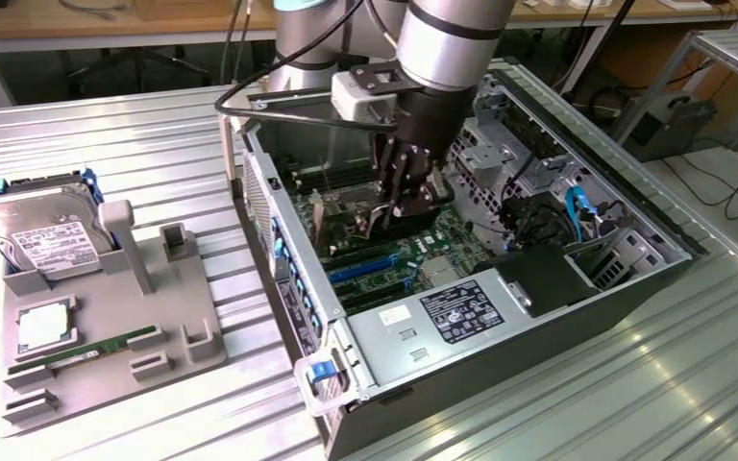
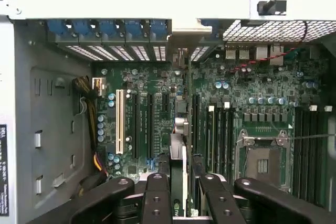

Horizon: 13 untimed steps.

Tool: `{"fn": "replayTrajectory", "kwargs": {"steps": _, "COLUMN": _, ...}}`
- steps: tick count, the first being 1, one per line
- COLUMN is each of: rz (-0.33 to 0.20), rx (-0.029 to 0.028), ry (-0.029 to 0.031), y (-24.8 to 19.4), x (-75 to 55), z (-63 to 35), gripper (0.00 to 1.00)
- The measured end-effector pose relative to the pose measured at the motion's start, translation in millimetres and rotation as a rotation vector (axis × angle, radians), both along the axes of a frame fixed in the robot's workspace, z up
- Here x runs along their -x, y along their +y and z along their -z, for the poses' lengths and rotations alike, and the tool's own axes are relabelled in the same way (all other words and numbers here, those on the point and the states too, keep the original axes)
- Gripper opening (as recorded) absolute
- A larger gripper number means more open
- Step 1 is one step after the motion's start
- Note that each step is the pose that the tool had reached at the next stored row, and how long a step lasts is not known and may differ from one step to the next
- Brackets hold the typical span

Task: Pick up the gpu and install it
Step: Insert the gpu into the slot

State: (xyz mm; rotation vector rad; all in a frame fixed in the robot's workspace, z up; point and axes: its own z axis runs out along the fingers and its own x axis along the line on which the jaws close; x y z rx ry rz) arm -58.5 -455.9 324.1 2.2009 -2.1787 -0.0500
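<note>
Exterior view, left to right. The fixture tray point(image 1: 151, 322) on the tabletop point(image 1: 126, 144) holds a hard drive point(image 1: 38, 238) and a RAM stick point(image 1: 87, 351); neither is involved.

The open computer case point(image 1: 285, 279) stands at centre. The end effector point(image 1: 404, 204) is down inside it, clamped on the gpu point(image 1: 407, 226), which hangs edge-on just above the motherboard point(image 1: 388, 257).

In the wrist view, the gpu point(image 2: 179, 156) sits between the fingers point(image 2: 156, 195), roughly in line with a slot; seating cannot be confirmed.

Risks, as judged:
- A slight skew would jam the edge connector beside the slot.
- The bracket end could catch the rear wall.
- The cables point(image 1: 542, 216) on the exterior view's right lie near.
</note>
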Motion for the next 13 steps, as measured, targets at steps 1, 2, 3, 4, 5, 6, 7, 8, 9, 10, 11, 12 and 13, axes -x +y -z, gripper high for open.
{"fn": "replayTrajectory", "kwargs": {"steps": 1, "rz": 0.000, "rx": -0.0001, "ry": -0.0041, "y": 0.0, "x": 1.3, "z": 13.5, "gripper": 0.26}}
{"fn": "replayTrajectory", "kwargs": {"steps": 2, "rz": 0.000, "rx": 0.0001, "ry": -0.0059, "y": -0.1, "x": 3.0, "z": 20.8, "gripper": 0.26}}
{"fn": "replayTrajectory", "kwargs": {"steps": 3, "rz": 0.000, "rx": -0.0001, "ry": -0.0061, "y": 0.0, "x": 3.1, "z": 21.9, "gripper": 0.26}}
{"fn": "replayTrajectory", "kwargs": {"steps": 4, "rz": 0.000, "rx": 0.0000, "ry": -0.0063, "y": 0.0, "x": 4.3, "z": 25.6, "gripper": 0.26}}
{"fn": "replayTrajectory", "kwargs": {"steps": 5, "rz": 0.000, "rx": -0.0001, "ry": -0.0118, "y": 0.0, "x": 7.2, "z": 36.2, "gripper": 0.26}}
{"fn": "replayTrajectory", "kwargs": {"steps": 6, "rz": 0.000, "rx": 0.0000, "ry": -0.0118, "y": 0.0, "x": 8.7, "z": 41.3, "gripper": 0.26}}
{"fn": "replayTrajectory", "kwargs": {"steps": 7, "rz": 0.000, "rx": -0.0001, "ry": -0.0121, "y": 0.1, "x": 9.5, "z": 49.1, "gripper": 0.26}}
{"fn": "replayTrajectory", "kwargs": {"steps": 8, "rz": 0.000, "rx": -0.0055, "ry": -0.0121, "y": 0.7, "x": 9.9, "z": 54.1, "gripper": 0.26}}
{"fn": "replayTrajectory", "kwargs": {"steps": 9, "rz": 0.000, "rx": -0.0077, "ry": -0.0121, "y": 1.3, "x": 11.2, "z": 57.5, "gripper": 0.26}}
{"fn": "replayTrajectory", "kwargs": {"steps": 10, "rz": 0.000, "rx": -0.0082, "ry": -0.0121, "y": 1.3, "x": 11.4, "z": 58.6, "gripper": 0.26}}
{"fn": "replayTrajectory", "kwargs": {"steps": 11, "rz": 0.000, "rx": -0.0091, "ry": -0.0121, "y": 1.4, "x": 11.6, "z": 59.7, "gripper": 0.26}}
{"fn": "replayTrajectory", "kwargs": {"steps": 12, "rz": 0.000, "rx": -0.0097, "ry": -0.0121, "y": 1.5, "x": 11.7, "z": 60.4, "gripper": 0.26}}
{"fn": "replayTrajectory", "kwargs": {"steps": 13, "rz": 0.000, "rx": -0.0099, "ry": -0.0120, "y": 1.5, "x": 11.8, "z": 60.9, "gripper": 0.26}}
